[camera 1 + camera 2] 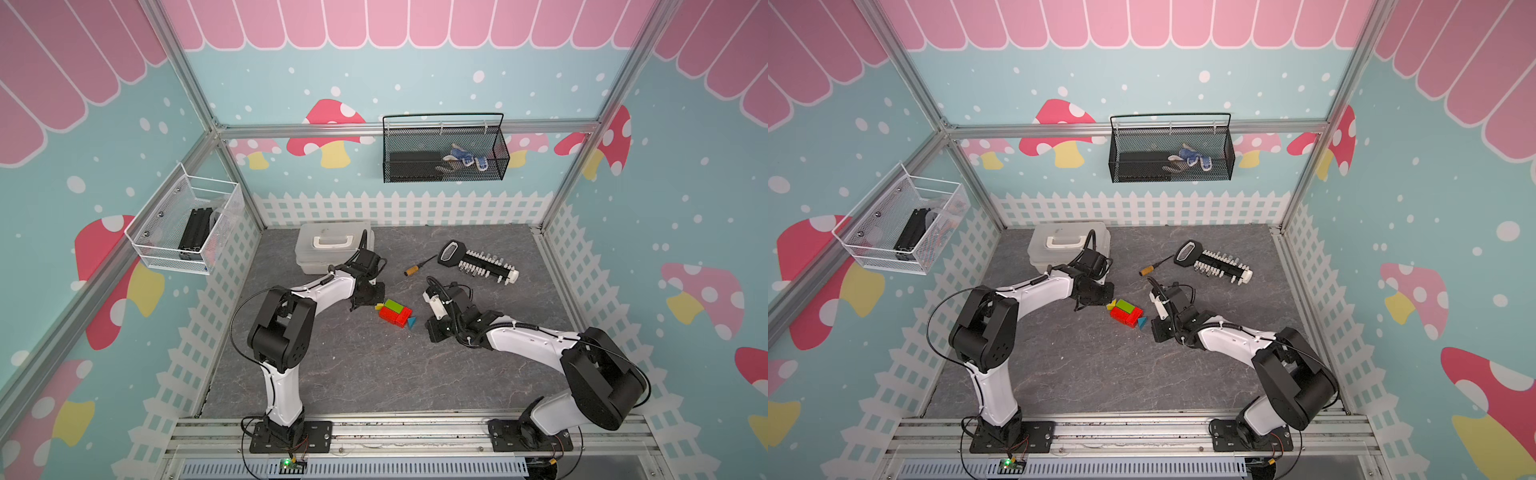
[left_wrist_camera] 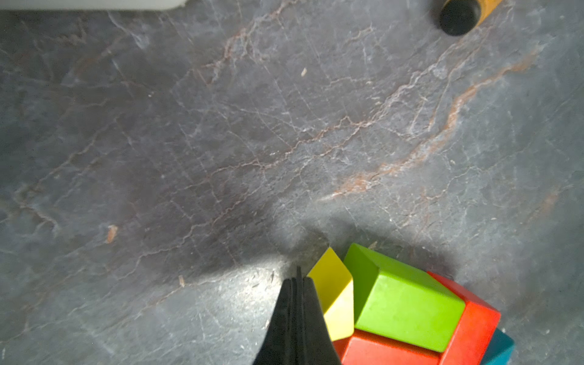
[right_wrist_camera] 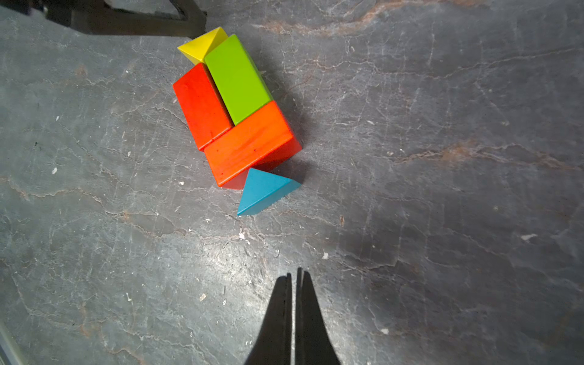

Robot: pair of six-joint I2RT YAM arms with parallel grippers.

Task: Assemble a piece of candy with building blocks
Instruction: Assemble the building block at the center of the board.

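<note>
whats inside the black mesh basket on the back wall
In both top views the black mesh basket holds a long black box-like item and a small blue-and-white thing. The mesh front veils them, so what they are, and anything lying beneath, cannot be told.

You are looking into a staged robot lab cell: an aluminium frame point(image 1: 270, 132) is holding cartoon mushroom walls point(image 1: 291, 62), a left arm point(image 1: 282, 386) and a right arm point(image 1: 540, 336) are sitting bolted to a rail point(image 1: 415, 436) by the worktop point(image 1: 353, 374), and a basket point(image 1: 444, 166) is hanging behind.
</note>
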